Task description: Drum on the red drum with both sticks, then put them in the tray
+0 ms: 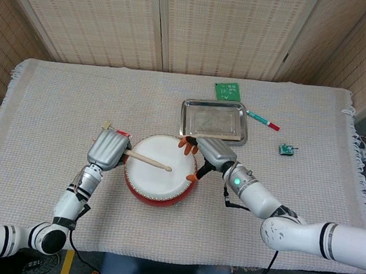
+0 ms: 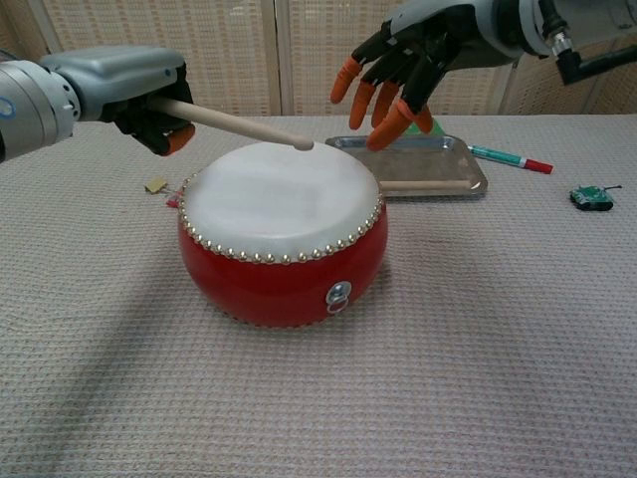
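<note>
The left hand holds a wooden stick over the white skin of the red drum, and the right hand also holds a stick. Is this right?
Not quite. The right hand holds nothing: in the chest view its orange-tipped fingers are spread and empty. The left hand does hold the wooden stick over the white skin of the red drum.

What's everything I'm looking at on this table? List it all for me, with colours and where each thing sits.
drum: one, red with white skin, table centre.
drumstick: one, pale wood, held over the drum.
drumstick in tray: one, pale wood, along the front edge.
tray: one, silver metal, behind the drum.
circuit board: one, green, behind the tray.
pen: one, teal and red, right of the tray.
small module: one, green, far right.
small red piece: one, left of the drum.
tablecloth: one, beige, woven.
left hand: grey, grips the drumstick.
right hand: grey, orange tips, empty, fingers spread beside the drum.
</note>
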Robot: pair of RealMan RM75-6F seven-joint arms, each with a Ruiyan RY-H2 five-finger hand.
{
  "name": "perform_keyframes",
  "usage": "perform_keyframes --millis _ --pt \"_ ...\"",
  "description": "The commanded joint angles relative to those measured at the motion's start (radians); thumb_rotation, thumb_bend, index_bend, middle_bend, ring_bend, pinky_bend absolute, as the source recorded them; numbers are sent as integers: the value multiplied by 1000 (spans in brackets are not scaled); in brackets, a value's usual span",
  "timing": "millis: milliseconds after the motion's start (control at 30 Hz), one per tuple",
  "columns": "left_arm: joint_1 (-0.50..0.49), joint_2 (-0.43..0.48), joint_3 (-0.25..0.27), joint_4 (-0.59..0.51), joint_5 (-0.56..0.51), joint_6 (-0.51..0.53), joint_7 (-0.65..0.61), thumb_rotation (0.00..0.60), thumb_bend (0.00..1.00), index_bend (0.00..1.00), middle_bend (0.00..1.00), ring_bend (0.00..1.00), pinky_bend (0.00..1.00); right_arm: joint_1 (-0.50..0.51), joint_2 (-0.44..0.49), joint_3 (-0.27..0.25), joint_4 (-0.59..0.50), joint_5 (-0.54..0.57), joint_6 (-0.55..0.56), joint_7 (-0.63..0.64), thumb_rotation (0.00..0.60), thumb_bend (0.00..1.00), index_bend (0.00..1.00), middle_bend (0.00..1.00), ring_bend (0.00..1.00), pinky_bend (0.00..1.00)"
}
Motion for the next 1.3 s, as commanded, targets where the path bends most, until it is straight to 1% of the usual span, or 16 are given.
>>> perform_keyframes --millis 33,267,400,533,733,833,1100,1233,1300 --pt "-20 -13 -7 -13 -31 12 27 600 764 981 1000 967 1000 28 -45 -3 4 36 29 -22 600 27 269 346 327 628" --pt "-52 -36 -18 -7 -66 22 49 600 764 981 1000 967 1000 66 -132 9 29 90 105 -63 600 26 271 346 327 628" --pt "-67 -47 -23 -1 -82 26 53 600 764 981 1000 966 1000 92 -178 12 51 128 140 -100 600 27 293 346 327 628" --pt "-84 -57 -28 5 -95 31 62 600 764 981 1000 966 1000 117 -215 26 72 176 149 -124 600 26 344 356 329 632" --pt "-103 -74 -29 20 -103 49 78 600 764 981 1000 966 1000 148 -240 39 76 228 160 -163 600 48 424 411 360 640" --pt "-111 -83 -28 26 -106 57 85 600 765 981 1000 966 1000 156 -252 44 75 244 181 -180 600 78 460 432 374 649" --pt "-122 -109 -16 43 -95 82 100 600 763 981 1000 966 1000 160 -295 58 97 263 234 -213 600 197 539 481 418 680" --pt "-125 -118 -7 50 -85 90 105 600 764 981 1000 966 1000 155 -321 71 113 260 265 -224 600 288 599 521 454 704" --pt "-124 -122 0 53 -80 91 107 600 764 981 1000 965 1000 151 -331 77 116 254 277 -226 600 350 635 548 479 722"
